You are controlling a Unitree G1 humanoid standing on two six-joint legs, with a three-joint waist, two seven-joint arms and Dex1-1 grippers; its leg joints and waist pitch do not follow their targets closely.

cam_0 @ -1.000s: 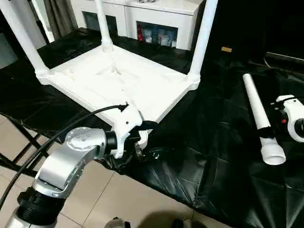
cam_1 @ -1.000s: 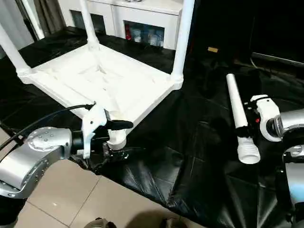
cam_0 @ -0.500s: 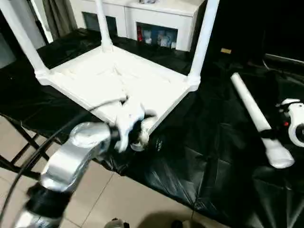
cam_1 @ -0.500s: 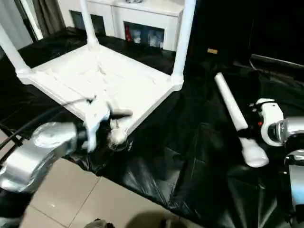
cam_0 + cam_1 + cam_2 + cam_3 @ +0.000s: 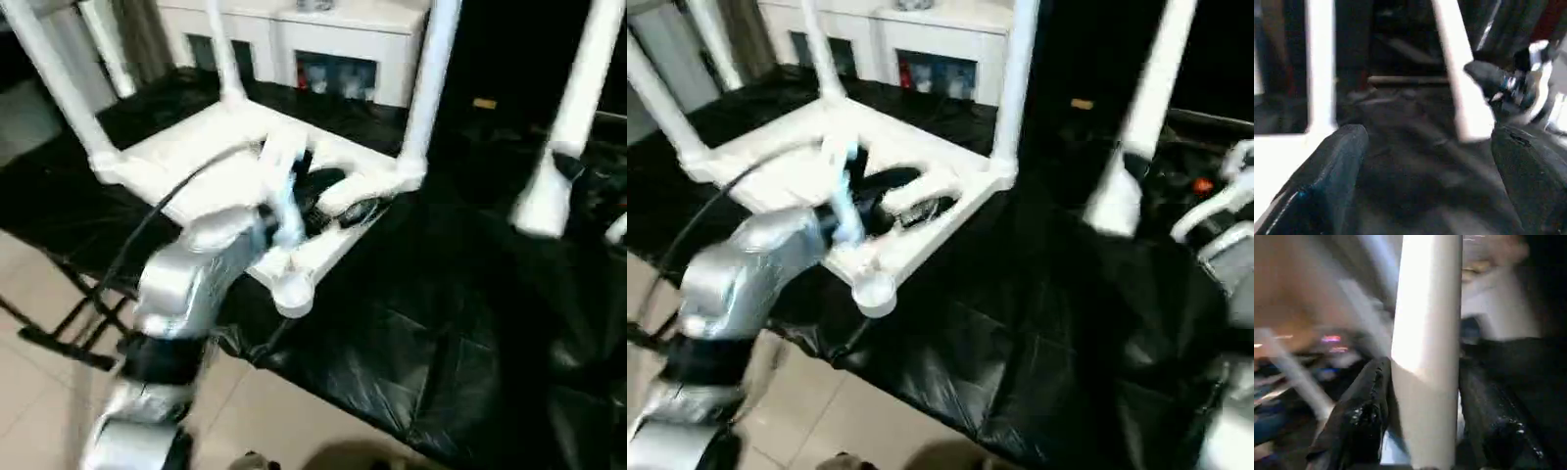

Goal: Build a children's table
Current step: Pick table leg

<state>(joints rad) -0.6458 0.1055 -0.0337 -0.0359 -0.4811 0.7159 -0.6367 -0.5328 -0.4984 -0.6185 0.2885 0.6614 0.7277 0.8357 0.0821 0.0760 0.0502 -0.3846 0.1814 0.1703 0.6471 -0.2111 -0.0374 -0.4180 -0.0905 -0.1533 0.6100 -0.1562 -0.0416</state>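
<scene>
The children's table lies upside down on the black cover: a white tabletop (image 5: 196, 166) with three legs standing in its corner sockets. The near corner socket (image 5: 292, 294) holds no leg. The fourth leg (image 5: 573, 108) hangs upright off to the right above the cover, wide end down. My right gripper (image 5: 1422, 369) is shut on this leg (image 5: 1427, 308), one black finger on each side. My left gripper (image 5: 338, 196) hovers open over the tabletop's right edge, nothing between its fingers (image 5: 1327, 171). The left wrist view looks across at the held leg (image 5: 1462, 83).
A black-covered work table (image 5: 431, 333) carries everything, its front edge dropping to a tiled floor (image 5: 59, 392). A white cabinet (image 5: 333, 39) with glass doors stands behind. My left arm's black cable (image 5: 147, 225) loops over the tabletop.
The fourth leg went from lying on the cover to hanging upright in my right gripper. My left arm rose from the near corner to above the tabletop. The head camera also shifted.
</scene>
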